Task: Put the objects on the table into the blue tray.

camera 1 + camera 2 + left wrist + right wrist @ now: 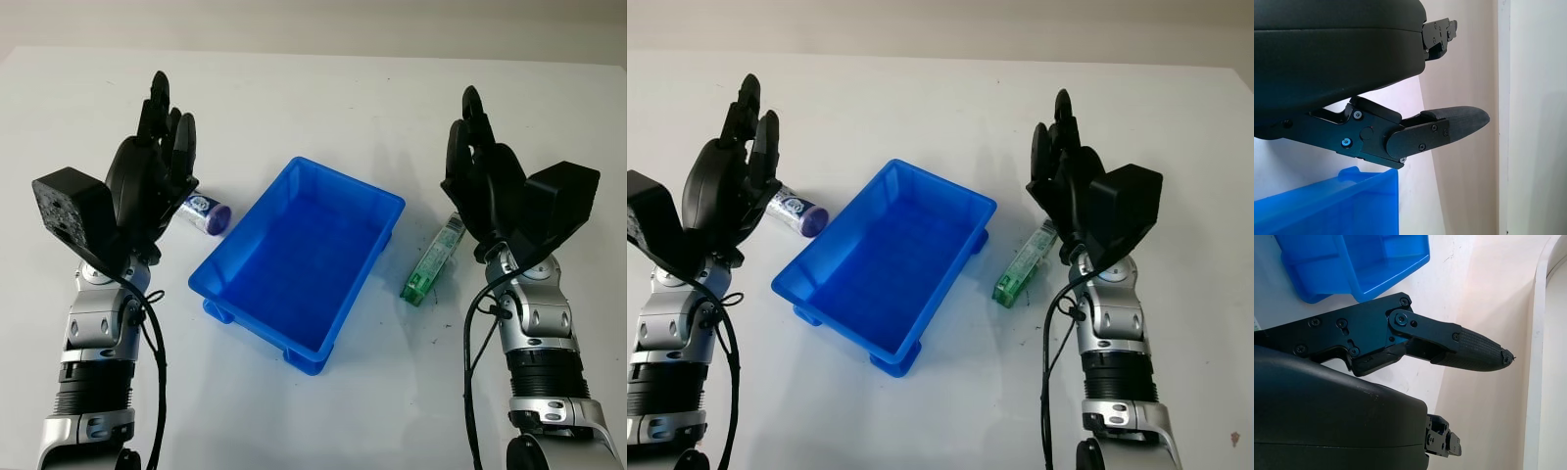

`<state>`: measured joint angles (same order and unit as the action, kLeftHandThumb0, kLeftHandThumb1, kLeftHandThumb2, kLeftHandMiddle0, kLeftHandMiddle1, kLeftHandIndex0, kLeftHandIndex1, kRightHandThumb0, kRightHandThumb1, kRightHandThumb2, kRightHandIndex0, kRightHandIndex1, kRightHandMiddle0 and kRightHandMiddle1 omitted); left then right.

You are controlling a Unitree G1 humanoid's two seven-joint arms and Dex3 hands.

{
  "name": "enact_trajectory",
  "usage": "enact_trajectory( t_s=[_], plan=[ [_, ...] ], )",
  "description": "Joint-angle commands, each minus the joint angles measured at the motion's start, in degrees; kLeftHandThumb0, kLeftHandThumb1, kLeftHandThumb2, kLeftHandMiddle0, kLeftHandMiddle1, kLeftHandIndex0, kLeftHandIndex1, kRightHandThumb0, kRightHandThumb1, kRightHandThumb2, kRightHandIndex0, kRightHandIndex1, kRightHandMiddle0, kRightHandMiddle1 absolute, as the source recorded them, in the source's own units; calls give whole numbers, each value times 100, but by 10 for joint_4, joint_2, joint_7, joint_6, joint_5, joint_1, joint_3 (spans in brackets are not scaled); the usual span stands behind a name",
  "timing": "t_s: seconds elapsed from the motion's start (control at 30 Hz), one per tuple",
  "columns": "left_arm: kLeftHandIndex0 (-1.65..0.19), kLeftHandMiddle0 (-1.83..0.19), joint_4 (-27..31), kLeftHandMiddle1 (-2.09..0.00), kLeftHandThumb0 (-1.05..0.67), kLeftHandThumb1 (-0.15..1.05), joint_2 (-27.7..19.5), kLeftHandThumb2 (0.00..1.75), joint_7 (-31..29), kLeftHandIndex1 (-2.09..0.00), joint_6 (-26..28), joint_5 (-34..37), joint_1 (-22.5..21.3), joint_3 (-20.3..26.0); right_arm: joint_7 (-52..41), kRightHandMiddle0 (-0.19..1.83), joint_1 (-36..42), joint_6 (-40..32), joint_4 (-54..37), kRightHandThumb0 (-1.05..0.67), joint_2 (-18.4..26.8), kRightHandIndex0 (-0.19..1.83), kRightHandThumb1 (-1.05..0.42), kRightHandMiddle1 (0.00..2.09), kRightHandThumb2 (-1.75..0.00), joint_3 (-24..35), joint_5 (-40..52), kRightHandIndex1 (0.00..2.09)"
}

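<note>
- Left hand is hovering open, holding nothing, toward the desk's left edge; I'm seeing the small purple-capped bottle lying just beside its fingers, nearest this hand.
- Blue tray is sitting mid-desk, nothing in it.
- Right hand is hovering open toward the right edge; the green package is lying just beside it, its long axis running roughly toward the desk's far edge.
</note>
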<state>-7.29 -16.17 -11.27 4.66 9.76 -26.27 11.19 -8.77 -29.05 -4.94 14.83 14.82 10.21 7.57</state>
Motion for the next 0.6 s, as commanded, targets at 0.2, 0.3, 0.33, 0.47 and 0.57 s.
enact_trajectory(
  t_s=[0.2, 0.3, 0.33, 0.47, 0.57],
  plan=[
    [19, 19, 10, 0, -73, 105, -4, 61, -5, 0, 1, 3, 3, 0, 0, -19, 3, -5, -16, -83, 3, -19, -105, 0, -71, -1, -1, 0],
    [19, 19, 3, 0, -73, 105, -4, 61, -7, 0, 3, 2, -1, -2, -3, -19, 4, 3, -9, -83, 2, -19, -105, 0, -71, -3, -2, 0],
    [19, 19, 0, 0, -72, 105, -5, 62, -9, 0, 1, 2, -2, -3, -3, -19, 5, 3, -9, -84, 4, -19, -105, 0, -71, -3, -3, 0],
    [19, 19, -3, 0, -72, 105, -1, 62, -7, 0, -6, -1, -1, -2, -11, -19, 8, -3, -30, -84, 17, -19, -105, 0, -69, 2, -3, 0],
    [19, 19, 3, 0, -72, 105, 2, 62, -1, 0, -5, 0, 1, 0, -26, -19, 8, 5, -52, -80, 41, -19, -105, 0, -67, 8, -5, 0]
  ],
)
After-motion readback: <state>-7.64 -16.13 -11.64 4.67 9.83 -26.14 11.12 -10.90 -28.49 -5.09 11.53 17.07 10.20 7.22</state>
